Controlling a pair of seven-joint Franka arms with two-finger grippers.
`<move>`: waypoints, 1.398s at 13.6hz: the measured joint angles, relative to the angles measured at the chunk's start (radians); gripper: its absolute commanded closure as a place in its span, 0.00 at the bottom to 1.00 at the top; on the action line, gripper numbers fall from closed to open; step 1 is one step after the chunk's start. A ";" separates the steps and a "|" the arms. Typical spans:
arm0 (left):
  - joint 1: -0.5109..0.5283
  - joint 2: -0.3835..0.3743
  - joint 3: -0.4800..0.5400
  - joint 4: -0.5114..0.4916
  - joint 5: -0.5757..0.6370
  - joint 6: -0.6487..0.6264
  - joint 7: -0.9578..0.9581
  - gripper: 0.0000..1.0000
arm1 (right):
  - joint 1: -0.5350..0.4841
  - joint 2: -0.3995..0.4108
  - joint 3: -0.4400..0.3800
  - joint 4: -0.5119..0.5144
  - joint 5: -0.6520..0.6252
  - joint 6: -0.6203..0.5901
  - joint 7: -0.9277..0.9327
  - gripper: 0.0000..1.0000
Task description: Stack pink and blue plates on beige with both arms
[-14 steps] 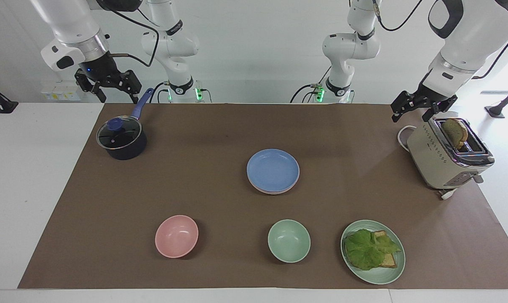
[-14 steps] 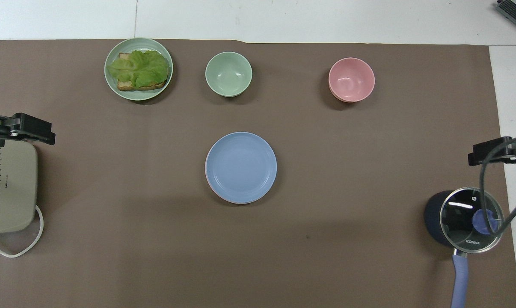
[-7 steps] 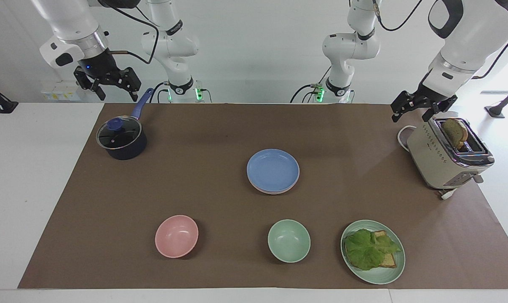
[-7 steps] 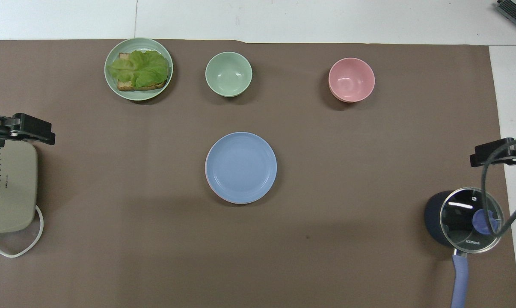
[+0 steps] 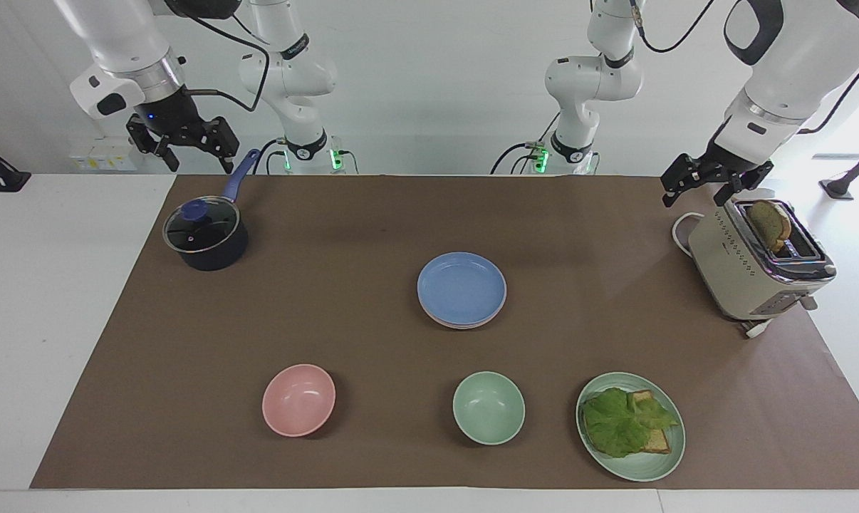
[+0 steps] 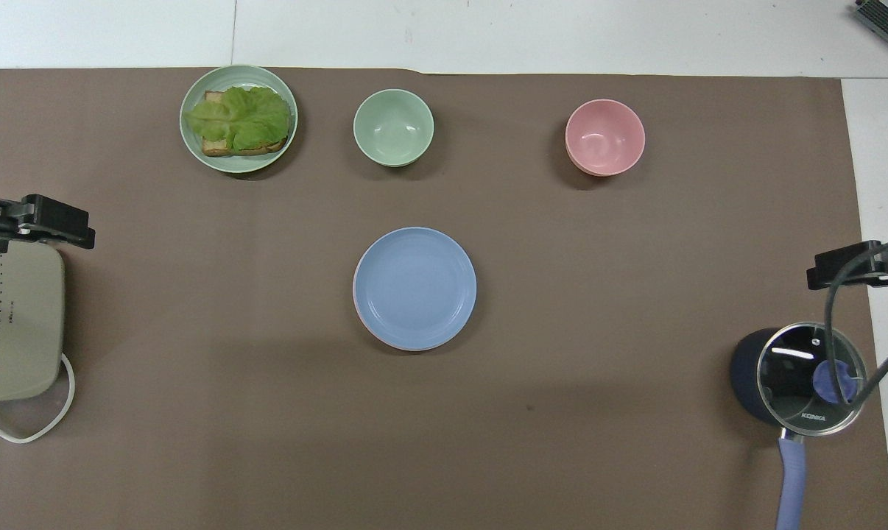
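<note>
The blue plate [image 5: 462,287] [image 6: 414,287] lies on top of a stack in the middle of the brown mat. A thin sliver of the pink plate [image 6: 356,312] peeks out from under it. The beige plate is hidden beneath them. My left gripper [image 5: 696,194] hangs open and empty in the air by the toaster, at the left arm's end of the table. High up near the saucepan, my right gripper [image 5: 198,164] also hangs open and empty. Both are well away from the stack.
A dark saucepan [image 5: 206,235] with a glass lid stands at the right arm's end. A beige toaster [image 5: 757,262] holds a slice of bread. Farthest from the robots are a pink bowl [image 5: 298,400], a green bowl [image 5: 488,407] and a green plate [image 5: 654,463] with lettuce and bread.
My right gripper has shifted slightly near the saucepan. The left gripper and the plates have not moved.
</note>
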 measured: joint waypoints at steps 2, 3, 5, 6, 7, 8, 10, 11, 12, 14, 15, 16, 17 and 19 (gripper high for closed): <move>0.000 0.000 0.000 0.000 0.000 0.000 0.000 0.00 | 0.000 0.000 0.000 0.000 -0.001 0.001 0.000 0.00; 0.000 0.000 0.000 0.000 0.000 0.000 0.000 0.00 | 0.000 0.000 0.000 0.000 -0.001 0.001 0.000 0.00; 0.000 0.000 0.000 0.000 0.000 0.000 0.000 0.00 | 0.000 0.000 0.000 0.000 -0.001 0.002 0.000 0.00; 0.000 0.000 0.000 0.000 0.000 0.000 0.000 0.00 | 0.000 0.000 0.000 0.000 -0.001 0.002 0.000 0.00; 0.000 0.000 0.000 0.000 0.000 0.000 0.000 0.00 | 0.000 0.000 0.000 0.000 -0.001 0.003 0.000 0.00; 0.000 0.000 0.000 0.000 0.000 0.000 0.000 0.00 | 0.000 0.000 0.000 0.000 -0.001 0.003 0.000 0.00; 0.000 0.000 0.000 0.000 0.000 0.000 0.000 0.00 | 0.000 0.000 0.000 0.000 -0.001 0.003 0.000 0.00; 0.000 0.000 0.000 0.000 0.000 0.000 0.000 0.00 | 0.000 0.000 0.000 0.000 -0.001 0.004 0.000 0.00; 0.000 0.000 0.000 0.000 0.000 0.000 0.000 0.00 | 0.000 0.000 0.000 0.000 -0.001 0.008 0.000 0.00; 0.000 0.000 0.000 0.000 0.000 0.000 0.000 0.00 | 0.000 0.000 0.000 0.000 -0.001 0.020 0.000 0.00; 0.000 0.000 0.000 0.000 0.000 0.000 0.000 0.00 | 0.000 0.000 0.000 0.000 -0.001 0.021 0.000 0.00; 0.000 0.000 0.000 0.000 0.000 0.000 0.000 0.00 | 0.000 0.000 0.000 0.000 -0.001 0.023 0.000 0.00; 0.000 0.000 0.000 0.000 0.000 0.000 0.000 0.00 | 0.000 0.000 0.000 0.000 -0.001 0.025 0.000 0.00; 0.000 0.000 0.000 0.000 0.000 0.000 0.000 0.00 | 0.000 0.000 0.000 -0.001 -0.001 0.025 0.000 0.00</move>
